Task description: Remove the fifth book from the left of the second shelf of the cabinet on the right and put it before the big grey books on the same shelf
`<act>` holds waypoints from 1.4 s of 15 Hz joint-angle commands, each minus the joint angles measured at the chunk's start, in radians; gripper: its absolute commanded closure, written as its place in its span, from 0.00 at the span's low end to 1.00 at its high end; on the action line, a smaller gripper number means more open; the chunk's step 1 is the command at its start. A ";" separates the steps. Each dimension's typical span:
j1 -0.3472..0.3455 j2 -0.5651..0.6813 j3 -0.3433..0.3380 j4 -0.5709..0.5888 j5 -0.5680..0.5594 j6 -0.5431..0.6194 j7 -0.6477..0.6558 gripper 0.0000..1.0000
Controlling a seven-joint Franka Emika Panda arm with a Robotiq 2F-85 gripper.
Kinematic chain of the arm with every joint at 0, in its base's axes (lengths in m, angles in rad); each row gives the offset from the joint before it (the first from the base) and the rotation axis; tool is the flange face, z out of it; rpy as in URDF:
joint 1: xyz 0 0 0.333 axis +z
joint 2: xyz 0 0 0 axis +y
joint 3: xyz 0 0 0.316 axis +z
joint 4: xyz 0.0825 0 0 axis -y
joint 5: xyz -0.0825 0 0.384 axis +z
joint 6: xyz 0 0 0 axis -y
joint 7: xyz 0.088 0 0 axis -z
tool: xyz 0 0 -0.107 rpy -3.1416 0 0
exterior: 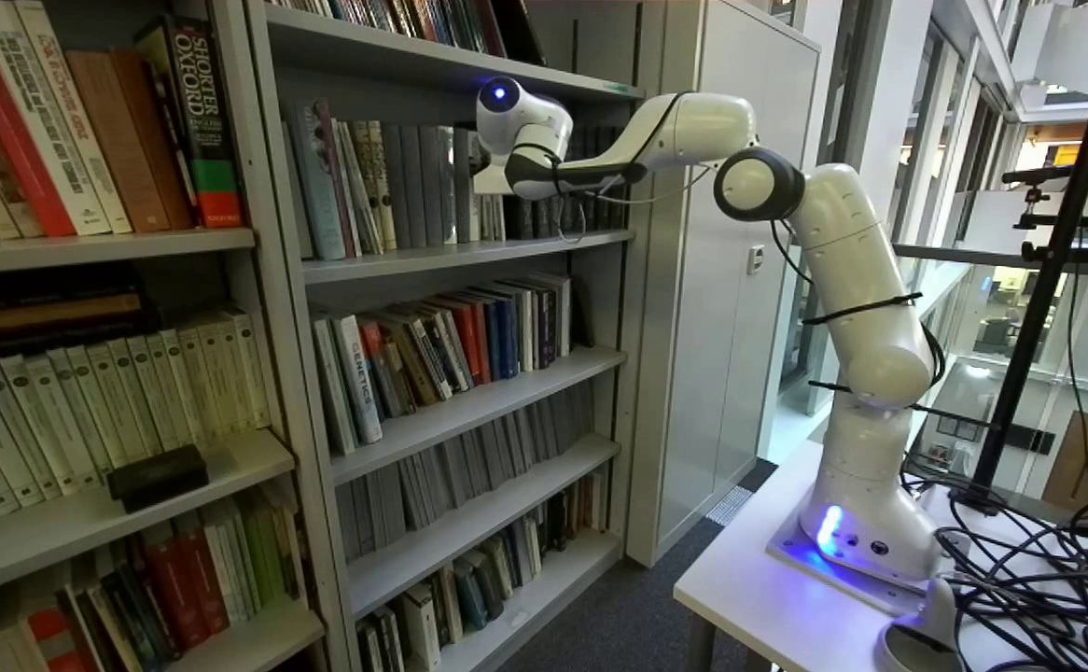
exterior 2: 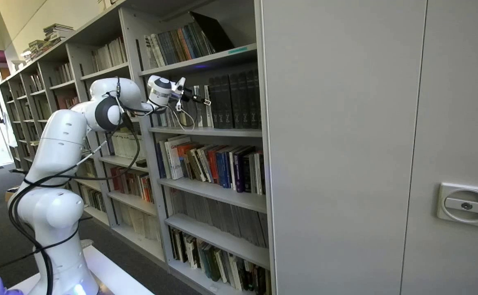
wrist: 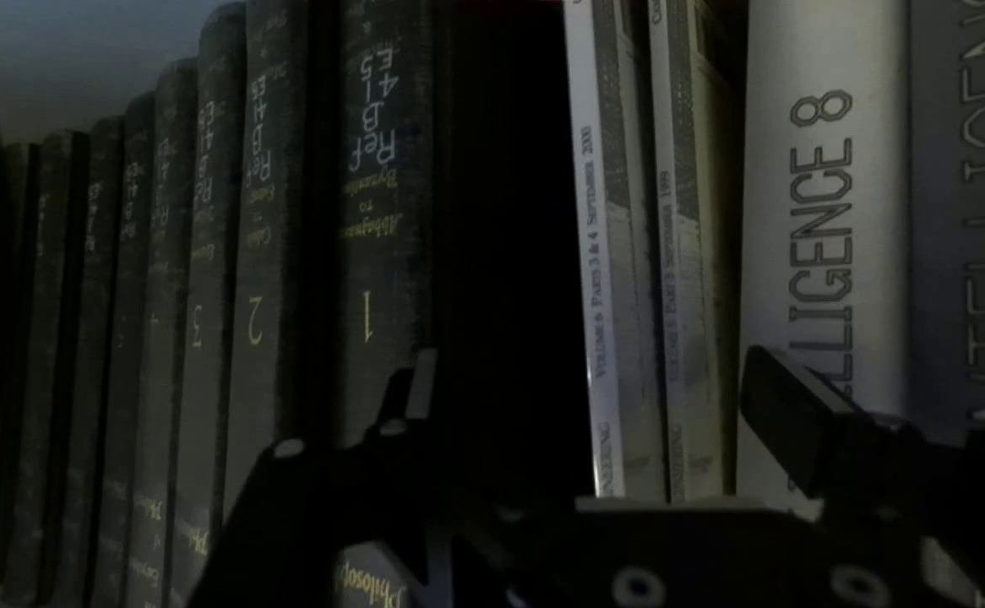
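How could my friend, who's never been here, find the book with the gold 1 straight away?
Find the grey bookcase beside the grey cupboard, then the shelf just below the one with a small green label. There, look along the dark books to the end nearest the thin pale spines. It's the dark book marked 1 in gold; the next dark ones say 2 and 3.

The glossy white jointed robot arm (exterior: pixel 843 238) is ringed in dark grey, the tall dark-spined numbered volumes (wrist: pixel 260 363) lettered in yellow and white, the open-fronted bookcase (exterior: pixel 469 417) plain grey.
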 commanded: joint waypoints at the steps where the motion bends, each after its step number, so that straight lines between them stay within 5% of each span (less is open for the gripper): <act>1: -0.007 -0.079 -0.003 -0.041 -0.003 -0.032 -0.093 0.00; 10: 0.011 -0.170 0.027 -0.059 0.125 -0.400 -0.478 0.00; 17: -0.019 -0.189 0.074 -0.044 0.463 -0.511 -0.697 0.00; 21: -0.003 -0.170 0.061 -0.011 0.582 -0.706 -0.769 0.00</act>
